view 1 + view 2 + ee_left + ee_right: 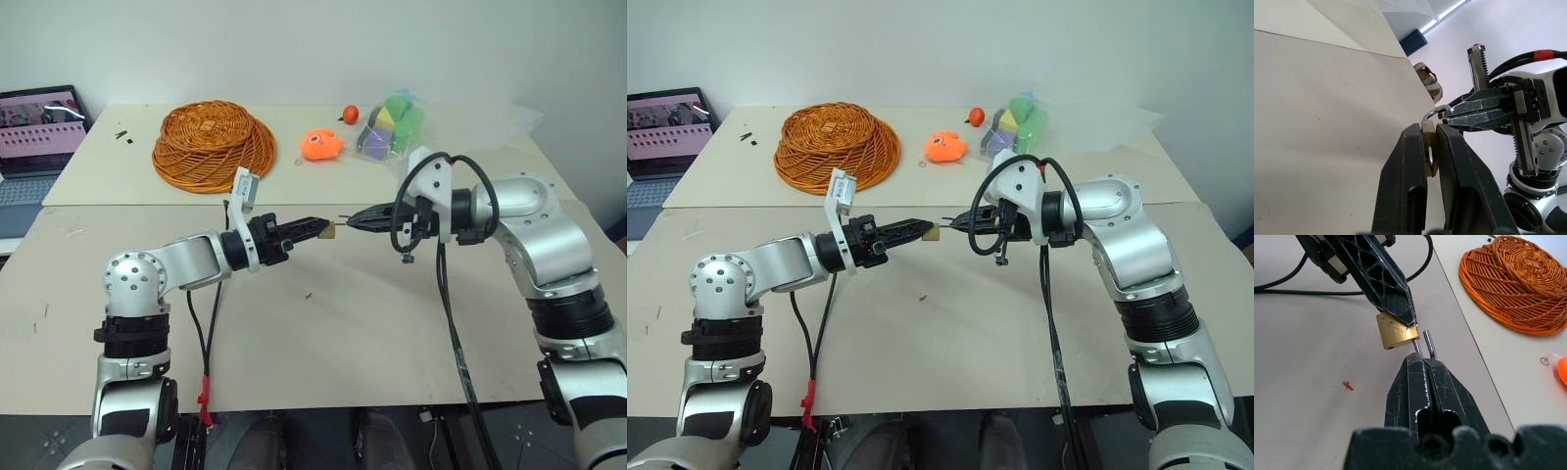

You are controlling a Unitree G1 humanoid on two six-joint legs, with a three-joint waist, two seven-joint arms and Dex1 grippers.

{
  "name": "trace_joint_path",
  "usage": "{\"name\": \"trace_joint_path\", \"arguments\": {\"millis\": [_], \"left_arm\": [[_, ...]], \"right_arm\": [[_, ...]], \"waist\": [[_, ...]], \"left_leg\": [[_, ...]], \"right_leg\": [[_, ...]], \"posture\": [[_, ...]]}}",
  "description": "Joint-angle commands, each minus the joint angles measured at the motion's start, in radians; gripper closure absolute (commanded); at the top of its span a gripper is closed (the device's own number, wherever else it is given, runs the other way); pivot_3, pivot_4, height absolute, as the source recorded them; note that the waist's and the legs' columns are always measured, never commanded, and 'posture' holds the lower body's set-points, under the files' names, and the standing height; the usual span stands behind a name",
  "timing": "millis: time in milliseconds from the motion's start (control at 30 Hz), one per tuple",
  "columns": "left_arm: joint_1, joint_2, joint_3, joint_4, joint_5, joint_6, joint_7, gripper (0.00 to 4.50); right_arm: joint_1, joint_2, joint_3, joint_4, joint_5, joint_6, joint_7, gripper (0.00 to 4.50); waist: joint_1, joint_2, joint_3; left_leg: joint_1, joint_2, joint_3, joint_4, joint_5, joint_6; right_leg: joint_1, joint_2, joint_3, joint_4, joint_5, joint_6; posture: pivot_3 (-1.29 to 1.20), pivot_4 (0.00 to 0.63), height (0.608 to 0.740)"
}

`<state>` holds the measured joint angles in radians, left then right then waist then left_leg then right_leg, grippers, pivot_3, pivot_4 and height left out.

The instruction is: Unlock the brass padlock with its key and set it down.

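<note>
- The brass padlock (pixel 1396 331) hangs in the air over the middle of the near counter (pixel 372 333), pinched by its body between the fingers of the left end effector (pixel 318 228).
- The right end effector (pixel 355 220) comes in from the right, its fingers pressed together on the silver shackle (pixel 1426 345); one shackle leg stands free of the brass body.
- The two end effectors meet tip to tip, with the padlock between them.
- Below them the counter is bare but for a small red speck (pixel 308 295) lying nearer than the padlock.
- A black cable (pixel 453 323) loops from the right wrist and drops across the right part of the near counter towards its near edge.
- On the far counter: an upturned orange wicker basket (pixel 213 145) to the left, an orange toy (pixel 320 145) and a small metal ring (pixel 1544 361) in the middle, a bag of coloured blocks (pixel 390 125) and a small orange ball (pixel 350 114) to the right.
- A seam runs between the two counters just beyond the padlock.
- A laptop (pixel 37 137) stands beyond the far left edge.
</note>
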<state>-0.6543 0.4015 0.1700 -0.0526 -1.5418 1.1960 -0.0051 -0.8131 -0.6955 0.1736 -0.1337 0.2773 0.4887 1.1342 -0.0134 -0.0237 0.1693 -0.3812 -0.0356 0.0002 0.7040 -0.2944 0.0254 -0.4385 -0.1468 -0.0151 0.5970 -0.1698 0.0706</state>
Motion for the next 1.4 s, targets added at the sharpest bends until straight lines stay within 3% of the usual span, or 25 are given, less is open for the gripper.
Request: {"name": "trace_joint_path", "arguments": {"millis": [33,633,867,1167,1400], "left_arm": [[-0.014,-0.005,0.003,-0.018,-0.004,-0.016,-0.016,4.44],[0.014,0.000,0.019,-0.045,-0.023,-0.013,0.009,4.44],[0.051,0.080,0.032,-0.042,-0.026,0.023,-0.017,4.44],[0.180,0.287,0.009,-0.070,-0.089,0.153,-0.103,4.44],[0.199,0.240,-0.074,-0.030,-0.071,0.162,-0.048,4.44]], "right_arm": [[-0.044,-0.004,-0.027,0.006,0.002,-0.030,0.001,4.41],[-0.064,0.020,-0.008,0.058,-0.028,-0.073,0.022,4.41],[-0.011,-0.087,-0.025,0.005,0.013,0.015,0.093,4.41],[0.034,-0.088,-0.039,-0.023,0.015,0.045,0.052,4.41],[0.043,-0.074,-0.038,-0.046,0.025,0.058,0.020,4.41]], "waist": [[-0.001,0.000,0.000],[-0.001,0.000,0.000],[0.000,0.000,0.000],[-0.005,0.000,0.000],[0.006,0.000,0.000]], "left_leg": [[0.000,0.000,0.000,0.000,0.000,0.000],[0.000,0.000,0.000,0.000,0.000,0.000],[0.000,0.000,0.000,0.000,0.000,0.000],[0.001,0.000,0.001,-0.001,0.000,0.000],[0.001,0.000,0.000,0.000,0.000,0.001]], "right_leg": [[0.000,0.000,0.000,0.000,0.000,0.000],[0.000,0.000,0.000,0.000,0.000,0.000],[0.000,0.000,0.000,0.000,0.000,0.000],[-0.001,0.000,0.001,0.001,0.000,0.000],[0.000,0.000,0.000,0.000,0.000,0.000]], "posture": [[0.00,0.150,0.739],[0.00,0.150,0.739],[0.00,0.150,0.739],[0.00,0.150,0.739],[0.00,0.150,0.739]]}}
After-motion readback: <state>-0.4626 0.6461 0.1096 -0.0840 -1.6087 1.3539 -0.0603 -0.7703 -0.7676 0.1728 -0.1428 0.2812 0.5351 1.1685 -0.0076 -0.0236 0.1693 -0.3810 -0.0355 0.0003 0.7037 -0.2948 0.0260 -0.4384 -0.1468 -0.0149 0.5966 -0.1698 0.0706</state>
